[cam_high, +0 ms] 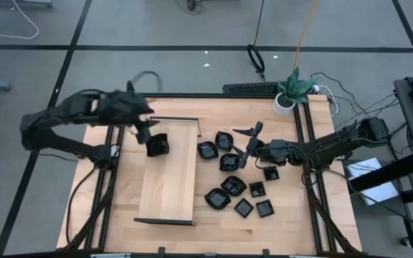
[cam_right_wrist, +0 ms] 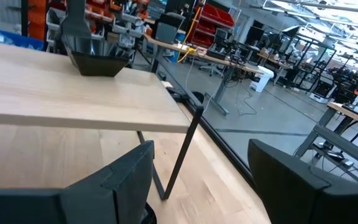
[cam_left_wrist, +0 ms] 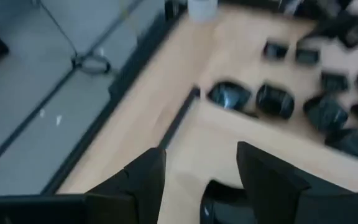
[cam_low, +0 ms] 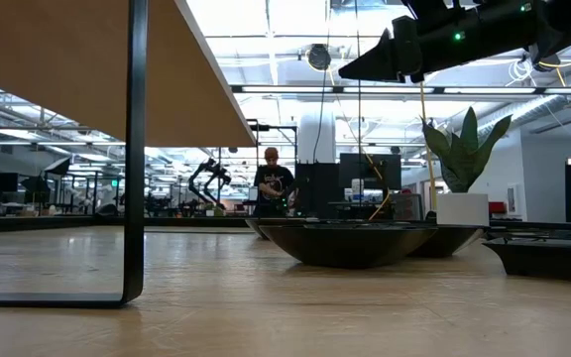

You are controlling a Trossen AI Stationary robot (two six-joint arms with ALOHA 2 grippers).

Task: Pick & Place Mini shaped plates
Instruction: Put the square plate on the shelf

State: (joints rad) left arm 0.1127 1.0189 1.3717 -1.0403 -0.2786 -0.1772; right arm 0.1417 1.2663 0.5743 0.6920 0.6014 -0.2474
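Moving well above the raised wooden board (cam_high: 169,170), our left claw (cam_high: 148,133) has its fingers parted, with one mini plate (cam_high: 157,145) sitting on the board's left edge right beneath it, apparently let go. Beyond the board's right side, the other mini shaped plates (cam_high: 236,188) lie scattered on the tabletop (cam_high: 292,222). Our right claw (cam_high: 244,145) stands wide and empty among them. We judge these glossy black dishes stiff, light, slippery and chippable, so we would pinch one across its raised rim, gently. Farthest from the board stands a potted plant (cam_high: 291,89).
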